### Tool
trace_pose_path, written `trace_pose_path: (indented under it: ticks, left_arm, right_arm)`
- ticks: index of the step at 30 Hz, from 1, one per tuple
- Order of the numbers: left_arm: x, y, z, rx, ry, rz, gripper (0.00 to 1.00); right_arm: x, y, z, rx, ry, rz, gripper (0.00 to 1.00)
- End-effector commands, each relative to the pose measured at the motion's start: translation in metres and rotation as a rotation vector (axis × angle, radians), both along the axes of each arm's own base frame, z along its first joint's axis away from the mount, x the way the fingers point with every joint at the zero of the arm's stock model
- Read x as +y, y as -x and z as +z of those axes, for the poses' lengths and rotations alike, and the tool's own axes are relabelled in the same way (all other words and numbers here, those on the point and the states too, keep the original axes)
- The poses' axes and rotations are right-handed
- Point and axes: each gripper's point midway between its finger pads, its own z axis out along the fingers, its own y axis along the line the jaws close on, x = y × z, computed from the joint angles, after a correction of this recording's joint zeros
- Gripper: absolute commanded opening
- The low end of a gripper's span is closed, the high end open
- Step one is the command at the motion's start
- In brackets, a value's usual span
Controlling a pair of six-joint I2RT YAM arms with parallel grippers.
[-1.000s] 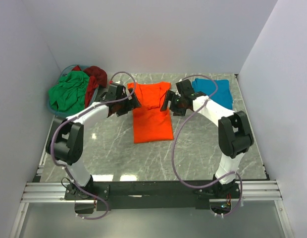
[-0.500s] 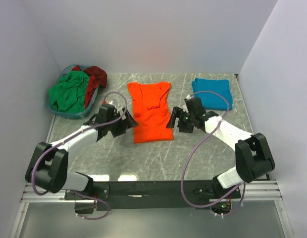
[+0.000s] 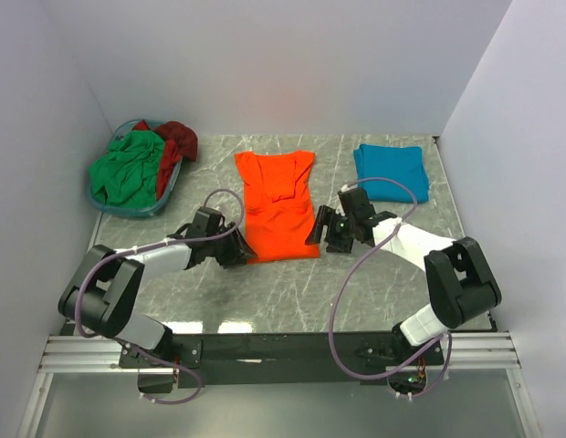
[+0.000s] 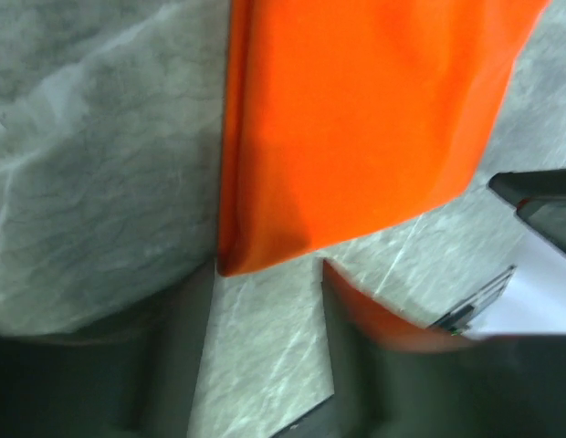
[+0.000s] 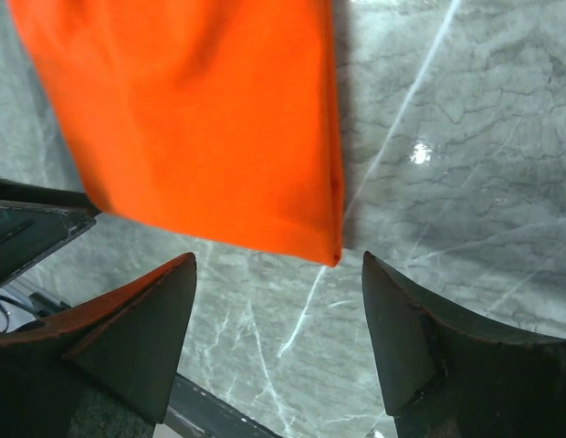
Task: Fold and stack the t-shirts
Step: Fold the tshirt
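The bright orange t-shirt, teal blue t-shirt, green t-shirt and dark red t-shirt are plain cloth. Blue plastic basket; grey marble tabletop, white-veined.

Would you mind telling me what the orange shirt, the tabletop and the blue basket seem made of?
The orange shirt looks like soft matte cloth, probably knit cotton; it lies limp with rounded folded edges. The tabletop has a glossy grey stone look with white veins and light glints; real marble or laminate, I cannot tell. The basket seems to be blue plastic, with a smooth rigid rim.
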Motion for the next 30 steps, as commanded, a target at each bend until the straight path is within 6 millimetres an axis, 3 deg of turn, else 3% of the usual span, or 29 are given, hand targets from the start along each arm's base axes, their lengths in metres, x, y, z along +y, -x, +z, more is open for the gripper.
trace_pose_path:
  ticks: [1,6,10,12,18,20,22,23,24,28,29,30]
  left_arm:
    - [-0.006,-0.005,0.002,-0.012,0.005,-0.029,0.45]
    - [-0.001,-0.001,-0.011,0.015,-0.025,-0.021,0.23]
    - [-0.001,-0.002,-0.014,0.017,-0.036,-0.021,0.13]
    - [0.002,0.001,-0.018,0.039,-0.056,-0.016,0.01]
    - [0.002,0.003,-0.023,0.047,-0.057,-0.031,0.0]
    - [0.001,0.004,-0.023,0.047,-0.05,-0.036,0.0]
    - [0.0,0.004,-0.021,0.047,-0.044,-0.037,0.0]
    - [0.0,0.004,-0.02,0.043,-0.044,-0.039,0.0]
    - [-0.001,0.003,-0.017,0.033,-0.043,-0.044,0.0]
    - [-0.003,0.009,-0.001,-0.003,-0.016,-0.072,0.0]
    - [-0.001,0.012,0.002,-0.009,-0.013,-0.074,0.0]
    - [-0.002,0.014,0.016,-0.043,0.003,-0.078,0.0]
  right_arm:
    - [0.005,-0.007,-0.003,-0.001,0.002,-0.004,0.79]
    - [0.005,-0.008,-0.009,0.016,0.006,-0.008,0.73]
    - [0.005,-0.007,-0.016,0.037,0.012,-0.008,0.66]
    - [0.005,-0.007,-0.021,0.048,0.014,-0.008,0.62]
    - [0.005,-0.004,-0.031,0.076,0.022,0.0,0.47]
    - [0.007,-0.003,-0.034,0.082,0.016,0.004,0.28]
    - [0.01,-0.002,-0.032,0.089,-0.006,0.018,0.17]
    - [0.012,0.0,-0.029,0.083,-0.013,0.025,0.04]
    - [0.012,0.001,-0.028,0.085,-0.015,0.032,0.0]
    - [0.01,0.011,-0.014,0.07,-0.015,0.084,0.0]
    - [0.013,0.014,-0.002,0.054,-0.041,0.104,0.0]
    - [0.014,0.021,0.003,0.055,-0.055,0.122,0.0]
